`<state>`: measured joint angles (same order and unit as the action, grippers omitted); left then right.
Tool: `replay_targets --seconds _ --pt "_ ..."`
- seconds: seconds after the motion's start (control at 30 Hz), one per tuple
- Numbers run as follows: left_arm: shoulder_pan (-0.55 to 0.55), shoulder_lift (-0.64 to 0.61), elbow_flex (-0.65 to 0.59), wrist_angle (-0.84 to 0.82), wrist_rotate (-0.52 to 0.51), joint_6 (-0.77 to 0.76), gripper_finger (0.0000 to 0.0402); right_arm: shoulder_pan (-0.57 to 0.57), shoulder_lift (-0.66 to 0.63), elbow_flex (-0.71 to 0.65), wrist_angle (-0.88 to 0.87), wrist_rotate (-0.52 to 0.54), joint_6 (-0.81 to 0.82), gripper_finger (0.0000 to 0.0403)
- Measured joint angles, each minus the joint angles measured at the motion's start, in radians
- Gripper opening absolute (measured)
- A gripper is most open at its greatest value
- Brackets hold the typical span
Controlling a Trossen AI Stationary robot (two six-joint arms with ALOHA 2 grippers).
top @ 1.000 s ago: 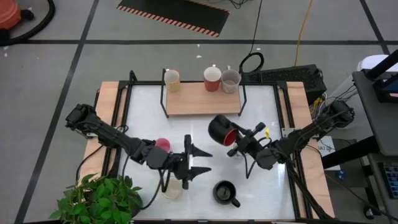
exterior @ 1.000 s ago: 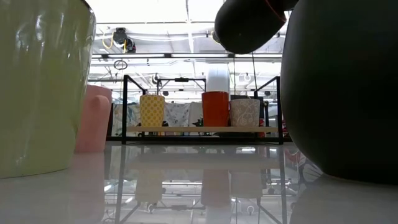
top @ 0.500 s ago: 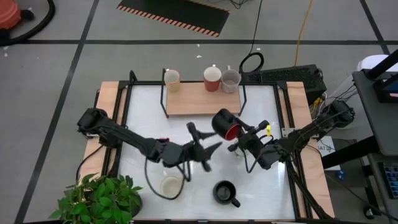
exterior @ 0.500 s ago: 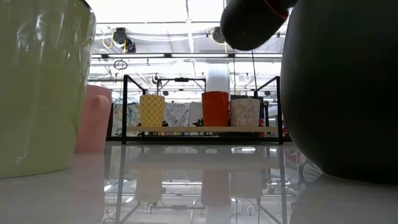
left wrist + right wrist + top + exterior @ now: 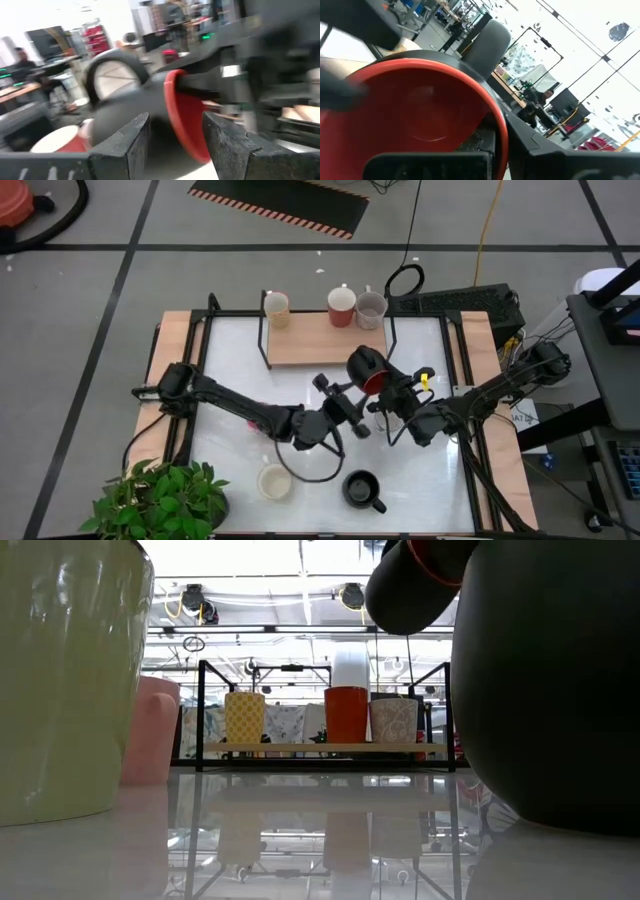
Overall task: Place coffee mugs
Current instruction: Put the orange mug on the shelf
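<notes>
Two slim dark arms, matte black throughout, built from jointed segments with rounded housings at each joint. Left arm (image 5: 230, 402) long and thin, a black cable looping loose beneath its wrist. Right arm (image 5: 490, 395) equally dark, with a small yellow marking near its wrist and bundled black cables trailing at its base. Left gripper (image 5: 172, 145) ending in two thick, blocky black fingers (image 5: 227, 142) with flat, matte inner faces and squared edges. Right gripper (image 5: 385, 395) black, boxy-bodied.
</notes>
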<state>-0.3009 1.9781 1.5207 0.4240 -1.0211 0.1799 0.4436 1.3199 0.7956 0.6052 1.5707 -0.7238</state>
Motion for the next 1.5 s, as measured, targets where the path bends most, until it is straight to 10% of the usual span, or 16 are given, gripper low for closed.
replay_targets --seconds 0.57,0.93,1.5 --pt "0.107 0.001 0.002 -0.083 -0.074 -0.111 0.0184 -0.158 0.0 0.0 -0.046 0.002 0.001 0.0008" --pt "0.128 0.001 0.001 -0.176 0.105 -0.116 0.0184 -0.163 0.001 0.0 -0.121 -0.047 -0.059 0.0009" --pt "0.134 -0.001 0.001 -0.224 0.109 -0.073 0.0178 -0.171 0.001 0.0 -0.183 -0.085 -0.039 0.0009"
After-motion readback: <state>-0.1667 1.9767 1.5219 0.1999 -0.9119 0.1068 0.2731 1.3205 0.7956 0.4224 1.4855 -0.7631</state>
